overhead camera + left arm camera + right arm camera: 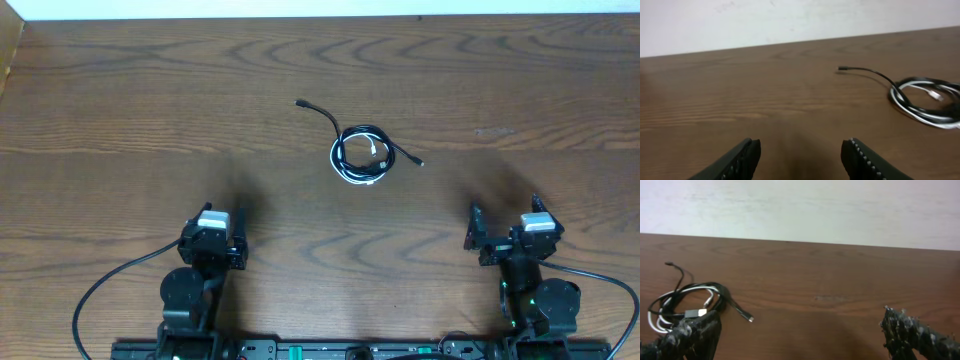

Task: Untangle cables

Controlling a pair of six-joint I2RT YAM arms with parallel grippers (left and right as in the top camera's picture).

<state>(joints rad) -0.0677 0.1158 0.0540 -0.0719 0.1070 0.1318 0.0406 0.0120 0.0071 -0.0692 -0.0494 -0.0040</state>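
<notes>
A black cable (352,133) and a white cable (354,178) lie coiled together in one small loop at the middle of the wooden table. The black cable's plug ends stick out to the upper left (301,102) and to the right (419,162). The coil also shows at the right of the left wrist view (925,100) and at the left of the right wrist view (685,305). My left gripper (238,238) is open and empty near the front left. My right gripper (473,228) is open and empty near the front right. Both are well short of the coil.
The wooden table (150,100) runs to a pale wall at the back. The arms' thick black wires (110,285) curve along the front edge beside the bases.
</notes>
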